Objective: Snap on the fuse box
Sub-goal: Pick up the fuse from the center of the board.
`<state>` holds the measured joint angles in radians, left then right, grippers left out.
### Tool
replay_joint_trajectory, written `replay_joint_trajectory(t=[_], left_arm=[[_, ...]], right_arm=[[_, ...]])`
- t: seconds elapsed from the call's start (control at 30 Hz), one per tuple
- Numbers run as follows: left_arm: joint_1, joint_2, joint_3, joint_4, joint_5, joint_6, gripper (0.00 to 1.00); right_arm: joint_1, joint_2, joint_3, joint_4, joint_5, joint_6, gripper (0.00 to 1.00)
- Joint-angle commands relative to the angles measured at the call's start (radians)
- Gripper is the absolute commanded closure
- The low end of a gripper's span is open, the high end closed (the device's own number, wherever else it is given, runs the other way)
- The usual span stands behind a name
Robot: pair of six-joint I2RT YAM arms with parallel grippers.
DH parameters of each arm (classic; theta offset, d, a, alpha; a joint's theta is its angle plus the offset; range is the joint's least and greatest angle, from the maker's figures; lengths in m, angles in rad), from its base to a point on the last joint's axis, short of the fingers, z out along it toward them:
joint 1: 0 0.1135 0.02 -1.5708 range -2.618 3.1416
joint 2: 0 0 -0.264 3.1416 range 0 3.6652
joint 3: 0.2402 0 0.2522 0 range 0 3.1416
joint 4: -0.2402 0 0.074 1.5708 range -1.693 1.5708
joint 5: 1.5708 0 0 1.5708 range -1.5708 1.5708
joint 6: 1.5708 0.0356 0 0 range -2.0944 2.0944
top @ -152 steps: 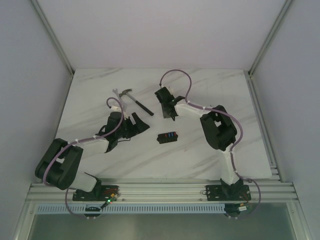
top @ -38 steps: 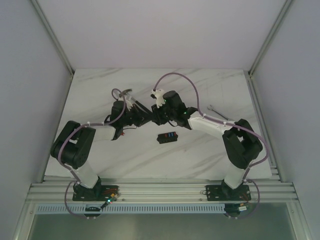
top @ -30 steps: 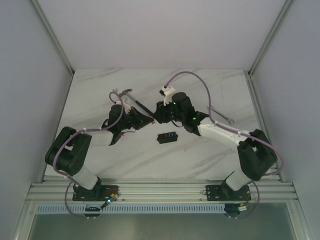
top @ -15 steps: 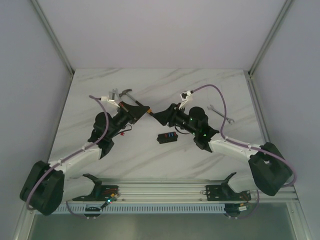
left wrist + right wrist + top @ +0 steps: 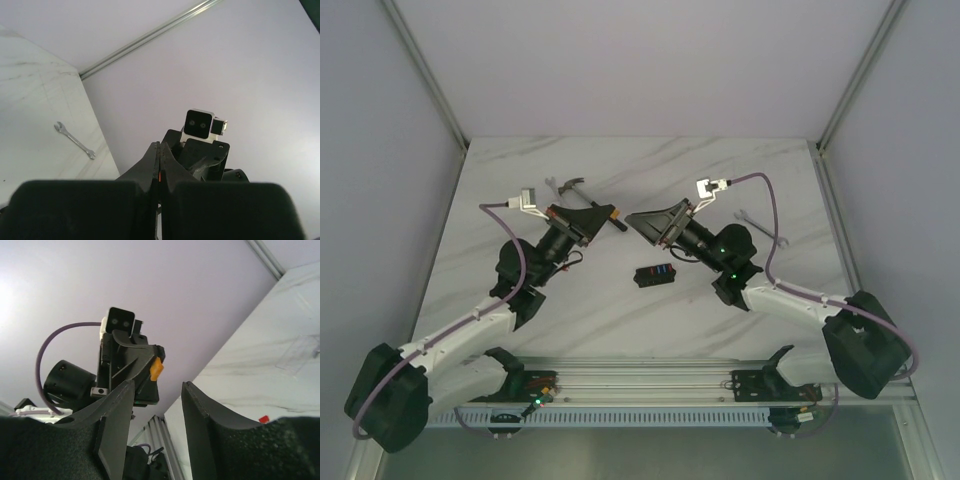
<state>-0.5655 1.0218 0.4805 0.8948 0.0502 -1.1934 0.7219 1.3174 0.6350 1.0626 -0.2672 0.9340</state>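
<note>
Marble tabletop (image 5: 520, 170): fuse box (image 5: 655, 273) lies at centre, untouched. Left gripper (image 5: 616, 220) pinched together, right gripper (image 5: 634, 221) spread, empty. Both raised tip-to-tip above box, likely staging for press.

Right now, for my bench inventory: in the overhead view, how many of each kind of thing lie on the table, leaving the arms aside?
Fuse box: 1
Hammer: 1
Wrench: 2
Small red piece: 1
Total: 5
</note>
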Motion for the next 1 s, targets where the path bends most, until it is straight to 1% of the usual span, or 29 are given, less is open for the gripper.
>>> replay_joint_trajectory(t=[0.0, 0.13, 0.43, 0.6, 0.9, 0.97], left_arm=[[-0.023, -0.007, -0.008, 0.093, -0.038, -0.015, 1.0], [-0.04, -0.004, -0.016, 0.13, -0.043, -0.03, 1.0], [-0.06, -0.001, -0.022, 0.148, -0.062, -0.035, 1.0], [-0.069, 0.004, -0.028, 0.164, -0.069, -0.041, 1.0], [-0.074, 0.005, -0.03, 0.173, -0.072, -0.044, 1.0], [-0.075, 0.004, -0.031, 0.173, -0.072, -0.046, 1.0]], right_arm=[[0.012, 0.012, 0.02, 0.125, -0.036, 0.028, 0.52], [0.015, 0.034, 0.025, 0.163, -0.04, 0.042, 0.54], [0.016, 0.068, 0.049, 0.227, -0.072, 0.062, 0.61], [0.016, 0.084, 0.059, 0.244, -0.08, 0.067, 0.65], [0.016, 0.115, 0.072, 0.281, -0.097, 0.092, 0.68], [0.016, 0.117, 0.072, 0.284, -0.098, 0.092, 0.7]])
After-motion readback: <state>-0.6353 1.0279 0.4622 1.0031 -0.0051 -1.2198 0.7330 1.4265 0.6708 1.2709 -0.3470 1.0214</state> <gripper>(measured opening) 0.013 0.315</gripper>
